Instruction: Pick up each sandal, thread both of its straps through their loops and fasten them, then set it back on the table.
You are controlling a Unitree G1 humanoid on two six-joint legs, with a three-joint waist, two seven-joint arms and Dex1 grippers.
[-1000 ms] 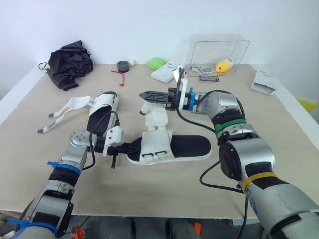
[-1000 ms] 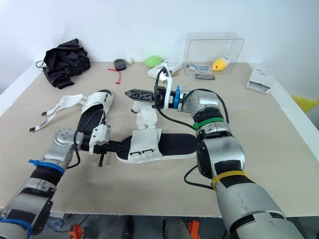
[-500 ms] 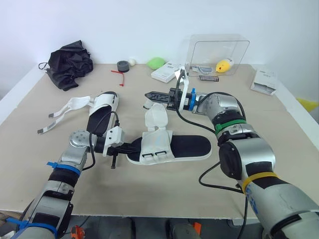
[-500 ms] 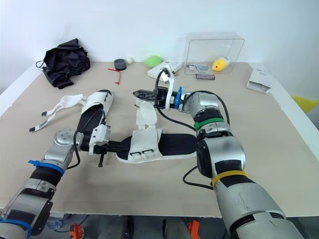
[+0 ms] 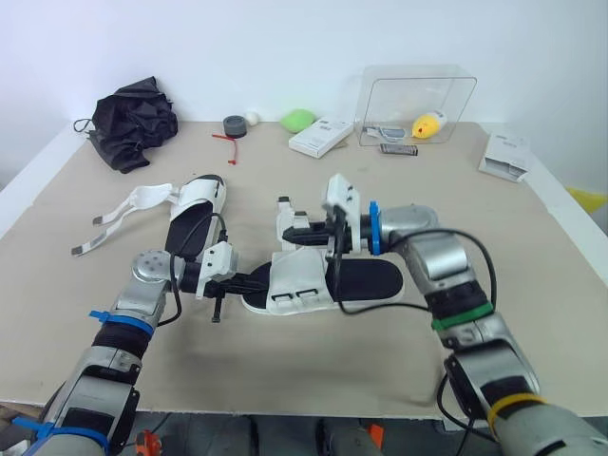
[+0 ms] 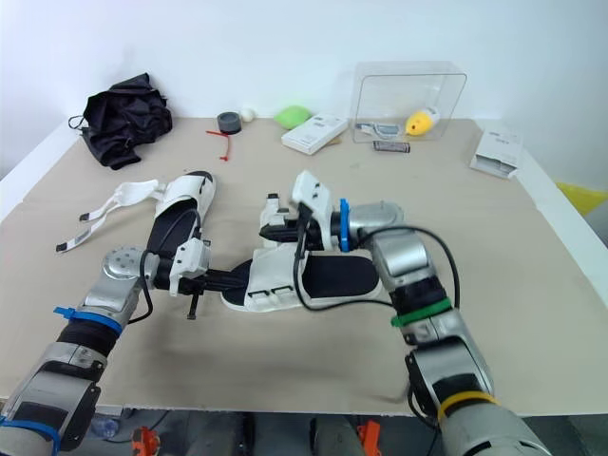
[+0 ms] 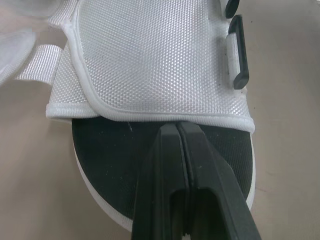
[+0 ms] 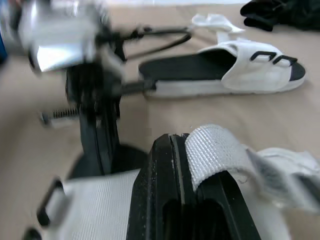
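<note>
**Table**: beige top, wall behind.

**Near sandal**: lies flat at the middle of the table. It has a black footbed and a white mesh upper at the toe end. Two black loops sit along one edge of the upper.

**Left gripper**: fingers pressed together. The tips lie over the footbed at the toe, right at the hem of the upper (whether they nip anything cannot be told).

**Right gripper**: low over the far side of the near sandal, just behind its upper. It is clamped on a strap, a white woven band whose end sticks up from between the closed fingers.

**Second sandal**: lies on the table behind the left arm, well apart from the right gripper. Its loose straps trail flat on the table toward the table's left edge.

**Back of table, left to right:**
- black cloth, heaped in the left corner
- red tie
- roll of black tape
- small white ball
- green lump
- white box
- clear case with a yellow thing in it (what it is cannot be told)

**Right edge:** white carton.
</note>
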